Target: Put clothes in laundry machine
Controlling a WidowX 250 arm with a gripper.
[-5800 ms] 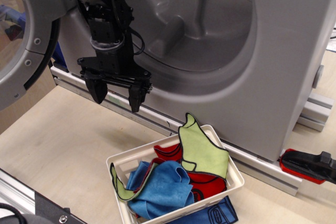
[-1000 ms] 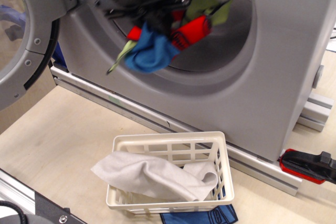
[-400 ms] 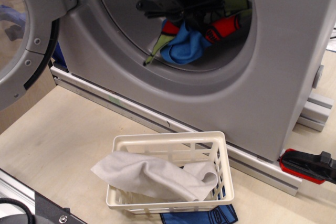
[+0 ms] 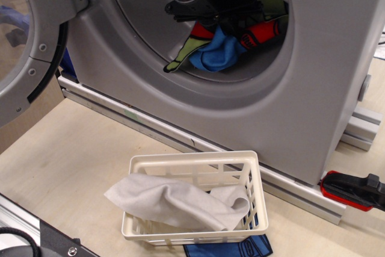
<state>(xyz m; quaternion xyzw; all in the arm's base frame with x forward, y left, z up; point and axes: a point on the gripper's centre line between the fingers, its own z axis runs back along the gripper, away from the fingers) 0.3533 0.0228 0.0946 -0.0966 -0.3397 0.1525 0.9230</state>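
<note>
The clothes (image 4: 219, 52) are a bundle of bright blue, red with black print and lime green cloths. They hang inside the round drum opening of the grey laundry machine (image 4: 328, 64). My black gripper (image 4: 224, 21) reaches into the opening from the upper left and is shut on the top of the bundle. Its fingertips are buried in the cloth. A lime green tail (image 4: 180, 55) dangles over the drum's lower left rim. The round glass-windowed door (image 4: 27, 40) stands open at the far left.
A white lattice basket (image 4: 198, 162) stands on the wooden table in front of the machine, with a pale grey cloth (image 4: 174, 200) draped in it. A dark blue printed cloth (image 4: 231, 248) lies under its front edge. A red and black tool (image 4: 355, 189) lies at the right.
My gripper lifted the clothes out of the basket and carried them up into the drum opening. In the last half second the bundle moved slightly right and deeper inside.
</note>
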